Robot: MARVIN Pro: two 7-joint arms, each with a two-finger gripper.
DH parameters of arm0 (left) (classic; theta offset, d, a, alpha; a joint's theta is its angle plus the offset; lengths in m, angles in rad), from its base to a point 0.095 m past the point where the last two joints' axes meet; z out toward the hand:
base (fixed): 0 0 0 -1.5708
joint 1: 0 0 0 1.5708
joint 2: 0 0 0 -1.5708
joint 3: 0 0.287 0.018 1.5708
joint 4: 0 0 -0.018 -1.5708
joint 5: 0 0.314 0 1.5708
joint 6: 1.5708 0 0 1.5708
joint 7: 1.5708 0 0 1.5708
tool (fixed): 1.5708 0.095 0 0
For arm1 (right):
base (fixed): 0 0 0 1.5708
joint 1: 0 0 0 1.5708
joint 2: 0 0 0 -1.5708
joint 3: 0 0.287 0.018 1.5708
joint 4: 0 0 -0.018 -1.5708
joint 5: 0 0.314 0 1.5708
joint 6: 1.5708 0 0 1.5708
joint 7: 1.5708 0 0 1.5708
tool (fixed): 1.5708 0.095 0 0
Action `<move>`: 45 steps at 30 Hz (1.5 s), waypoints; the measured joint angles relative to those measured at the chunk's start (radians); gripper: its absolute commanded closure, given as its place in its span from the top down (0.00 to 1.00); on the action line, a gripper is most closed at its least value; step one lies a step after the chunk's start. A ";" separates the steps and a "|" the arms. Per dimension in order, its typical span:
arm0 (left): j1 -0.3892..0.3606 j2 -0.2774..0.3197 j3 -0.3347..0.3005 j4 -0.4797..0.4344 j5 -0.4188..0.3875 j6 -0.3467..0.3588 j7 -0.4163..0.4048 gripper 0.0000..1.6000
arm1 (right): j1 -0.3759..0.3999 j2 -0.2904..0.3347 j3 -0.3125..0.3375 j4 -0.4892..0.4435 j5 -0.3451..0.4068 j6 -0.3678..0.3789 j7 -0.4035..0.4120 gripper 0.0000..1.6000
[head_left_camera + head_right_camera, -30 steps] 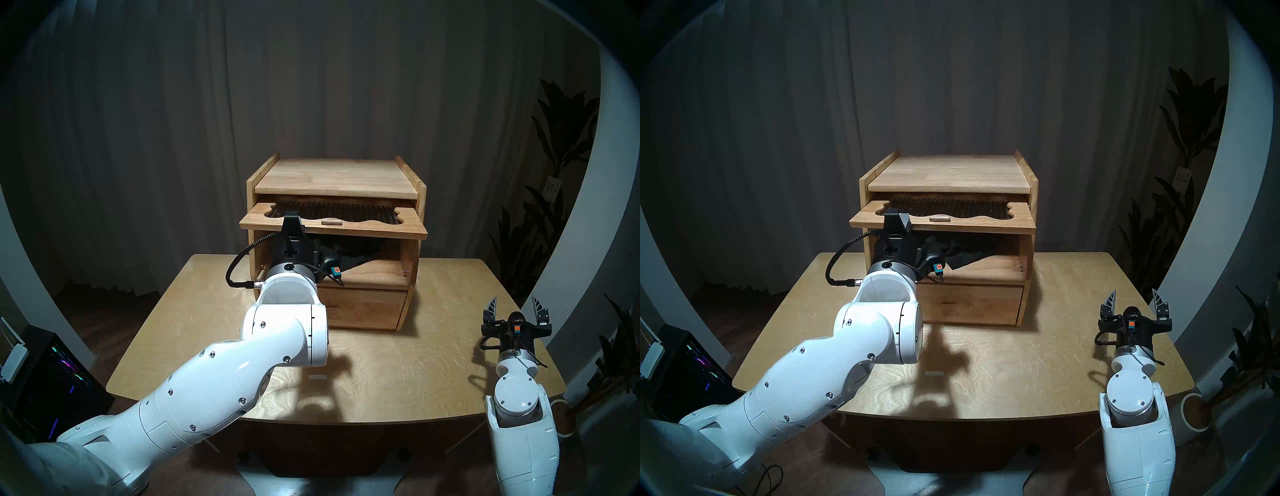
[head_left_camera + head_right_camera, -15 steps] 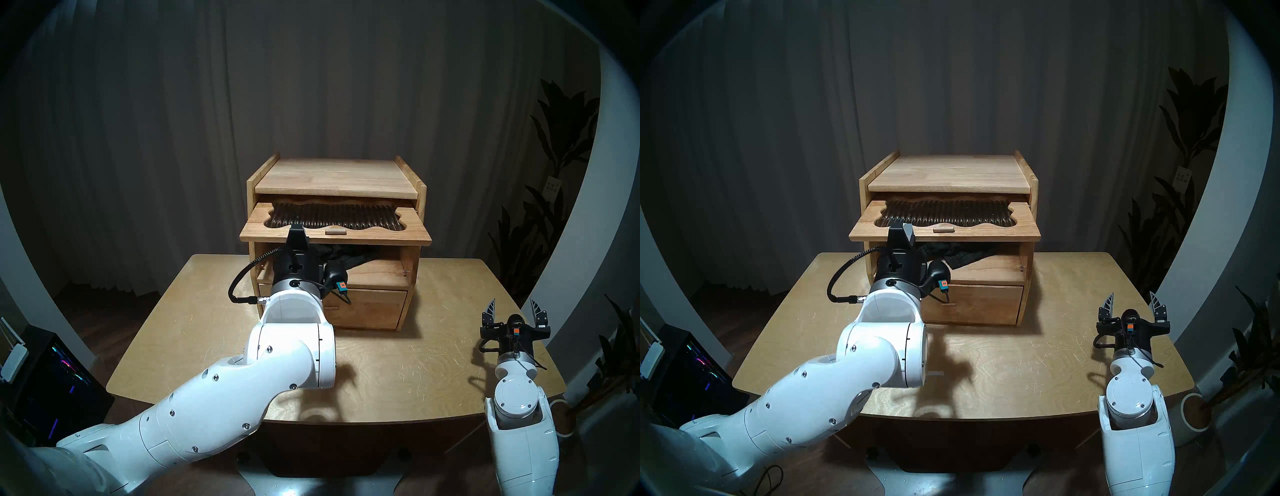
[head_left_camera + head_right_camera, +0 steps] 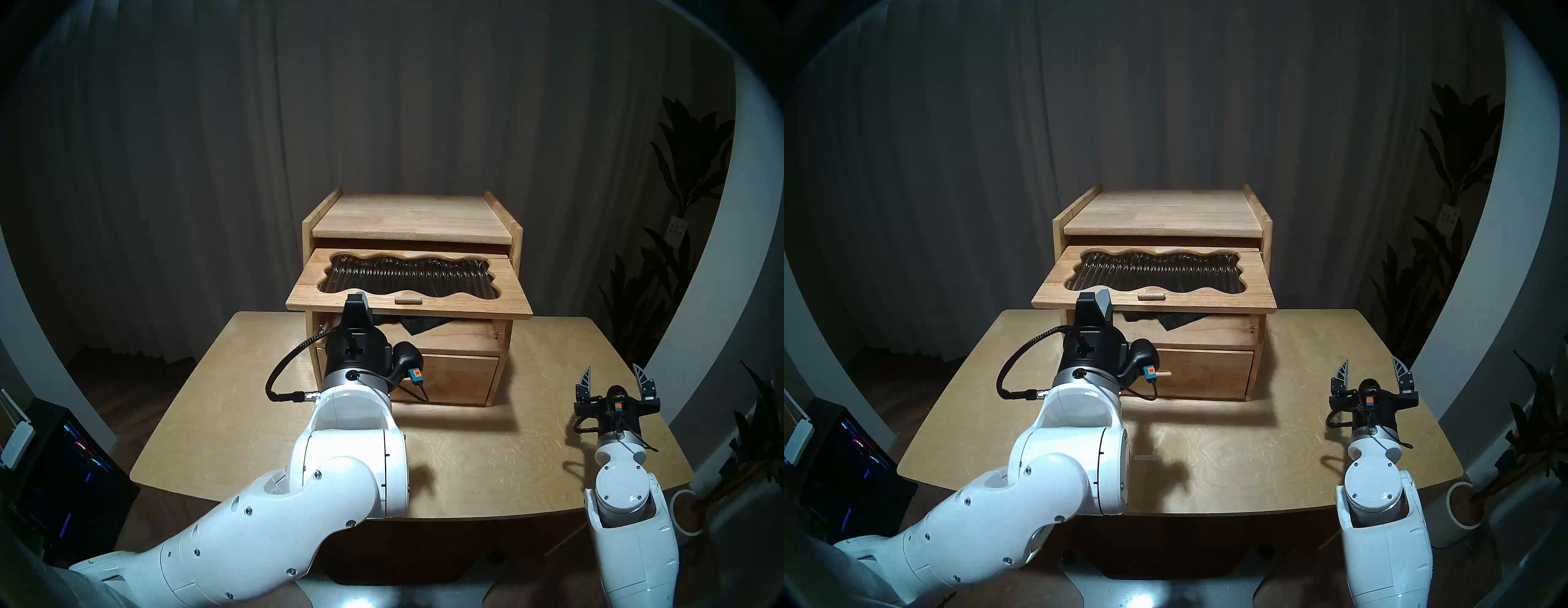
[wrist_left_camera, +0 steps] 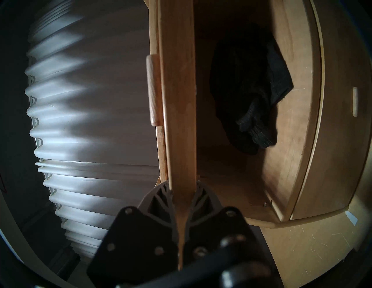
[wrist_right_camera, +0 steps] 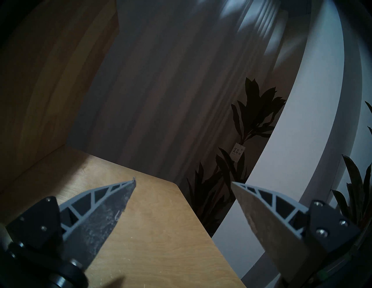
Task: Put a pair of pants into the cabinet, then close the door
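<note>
The left wrist view is showing what the head views are hiding: the left tool clamping the door edge, pants lying inside the cabinet, while the right tool is hanging open over the tabletop.

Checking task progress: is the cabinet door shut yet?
Not shut. The door juts out from the cabinet; the pants show underneath; left gripper clamps its edge.
</note>
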 measured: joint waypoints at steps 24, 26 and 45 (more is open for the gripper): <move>-0.172 0.084 0.249 -0.067 0.396 -0.119 0.307 1.00 | 0.063 -0.002 -0.096 0.065 -0.004 0.000 0.051 1.00; -0.179 0.092 0.259 -0.065 0.445 -0.120 0.335 1.00 | 0.071 -0.004 -0.102 0.072 -0.004 0.000 0.053 1.00; -0.245 0.136 0.093 0.040 0.484 -0.016 0.289 1.00 | 0.177 0.059 -0.040 0.078 -0.027 -0.008 0.050 1.00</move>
